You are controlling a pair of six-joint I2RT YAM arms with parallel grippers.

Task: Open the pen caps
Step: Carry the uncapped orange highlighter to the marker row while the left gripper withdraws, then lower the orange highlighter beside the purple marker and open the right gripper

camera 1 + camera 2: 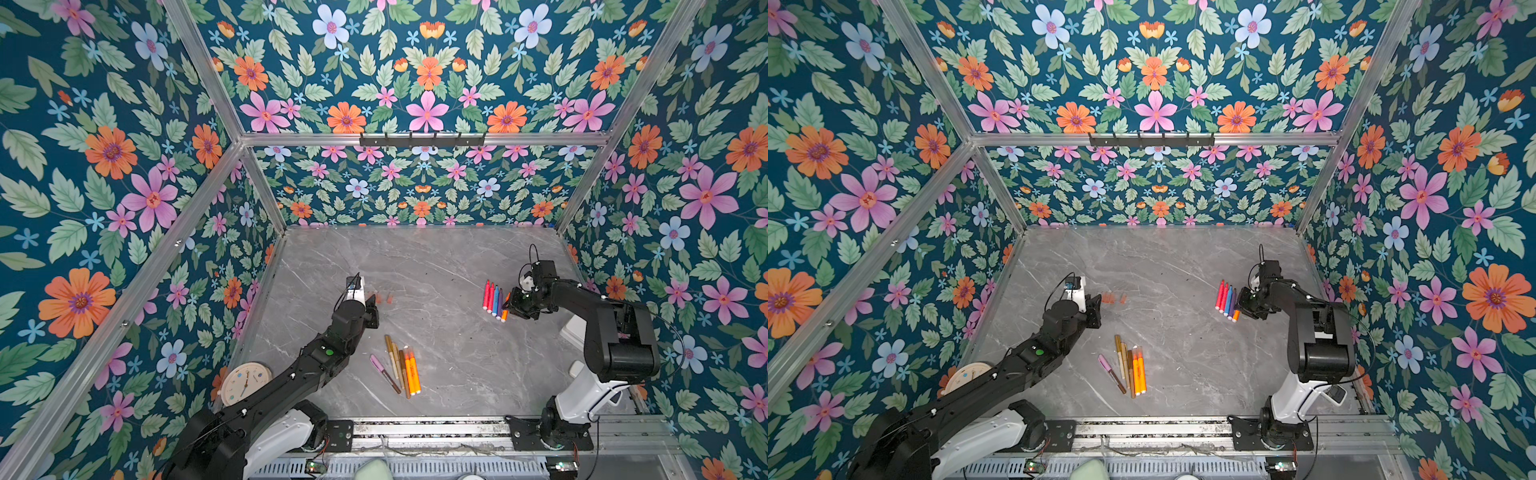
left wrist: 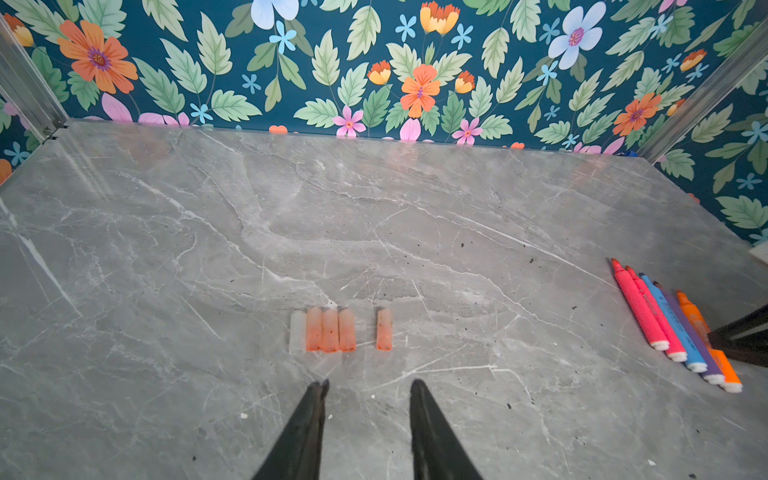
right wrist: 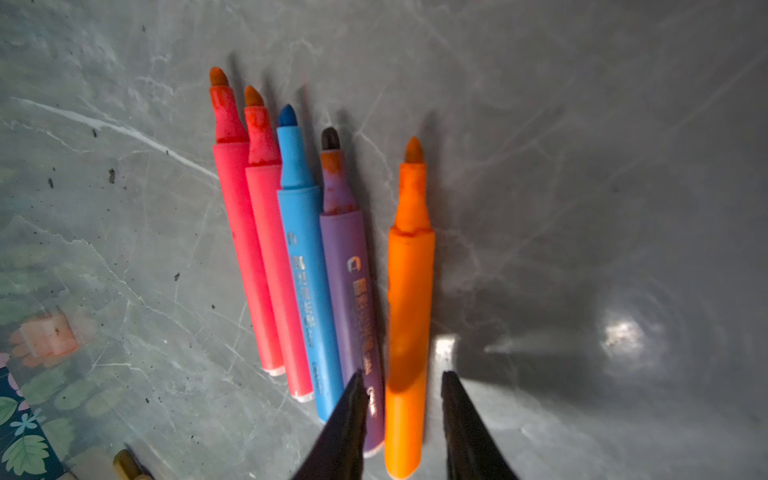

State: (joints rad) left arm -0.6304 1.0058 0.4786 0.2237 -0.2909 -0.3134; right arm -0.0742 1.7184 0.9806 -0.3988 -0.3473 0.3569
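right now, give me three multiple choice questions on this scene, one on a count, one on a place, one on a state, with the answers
1. How many uncapped pens lie in the row at the right gripper?
A. three
B. five
C. seven

2. Where are the loose caps?
A. in among the uncapped pens
B. on the table just ahead of the left gripper
C. between the right gripper's fingers

3. What is the left gripper's state?
A. shut on a cap
B. shut on a pen
C. open, holding nothing

Answers:
1 B: the right wrist view shows two pink, one blue, one purple and one orange.
2 B: the left wrist view shows them lying side by side beyond the fingertips.
3 C: its fingers stand apart with bare table between them.
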